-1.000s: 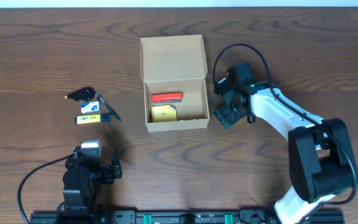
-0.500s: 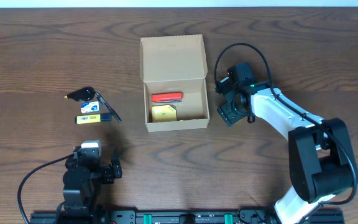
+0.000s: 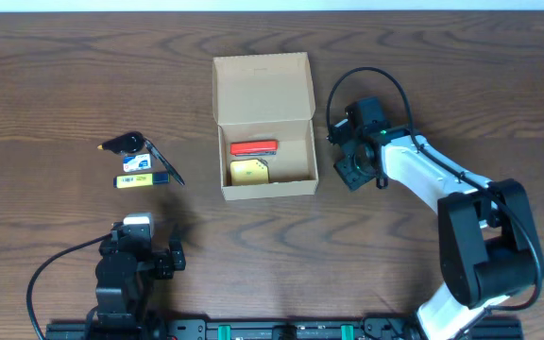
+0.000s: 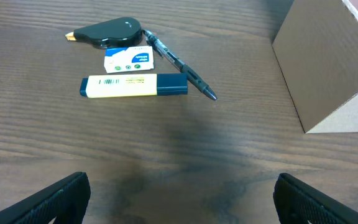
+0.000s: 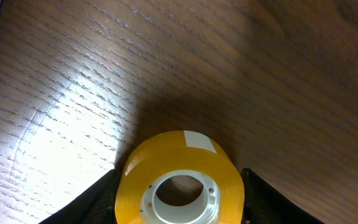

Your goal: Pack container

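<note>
Yellow tape roll [image 5: 180,163] held in right claw [image 5: 179,196] beside container [image 3: 261,90].

You won't find a single word or number here that you can truly read. Ahead of the left gripper [image 4: 179,205], a little left of centre between its spread fingers [image 4: 61,196], the yellow highlighter [image 4: 133,86] carries a black barcode on its pale barrel, its digits too small to make out. Just beyond it, the white-and-blue packet [image 4: 128,60] has a blue band with print too fine to read. The yellow tape roll [image 5: 179,168], held between the right gripper's [image 5: 179,202] fingers [image 5: 98,199], shows a white tab with nothing legible.
</note>
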